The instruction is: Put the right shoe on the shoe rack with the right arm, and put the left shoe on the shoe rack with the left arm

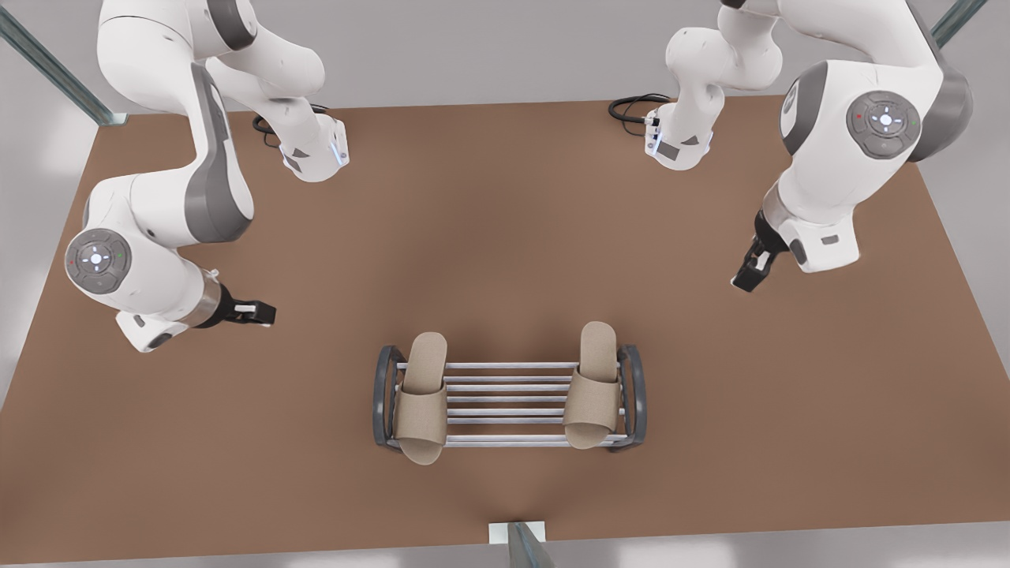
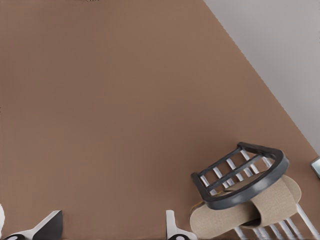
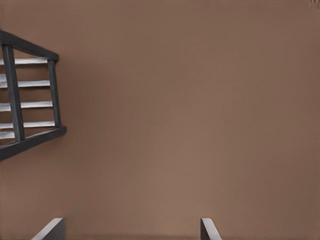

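Two slippers: we see one (image 1: 420,398) at each end (image 1: 593,386) of the rack (image 1: 509,404), apart for balance.
Left tool (image 1: 260,313): wide, empty, drawn clear.
Right tool (image 1: 750,272): wide, empty, clear.

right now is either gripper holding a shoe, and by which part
Nothing is held. The left gripper and right gripper are both open above the bare table; both shoes already sit on the shoe rack.
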{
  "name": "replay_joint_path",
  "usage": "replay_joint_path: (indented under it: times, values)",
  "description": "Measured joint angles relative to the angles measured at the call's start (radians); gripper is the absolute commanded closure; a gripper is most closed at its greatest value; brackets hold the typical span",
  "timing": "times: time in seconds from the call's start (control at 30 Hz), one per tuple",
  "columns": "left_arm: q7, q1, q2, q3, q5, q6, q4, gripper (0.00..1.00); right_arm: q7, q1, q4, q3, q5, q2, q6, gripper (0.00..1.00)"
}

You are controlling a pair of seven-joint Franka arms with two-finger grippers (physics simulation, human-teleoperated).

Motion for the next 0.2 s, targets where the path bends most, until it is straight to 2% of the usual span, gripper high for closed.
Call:
replay_joint_path:
  times: [0.2]
  values:
    - [0.339, 0.0, 0.0, 0.001, -0.008, -0.044, -0.001, 0.0, -0.016, 0.014, -0.001, 0.003, -0.005, 0.005, 0.0, 0.0]
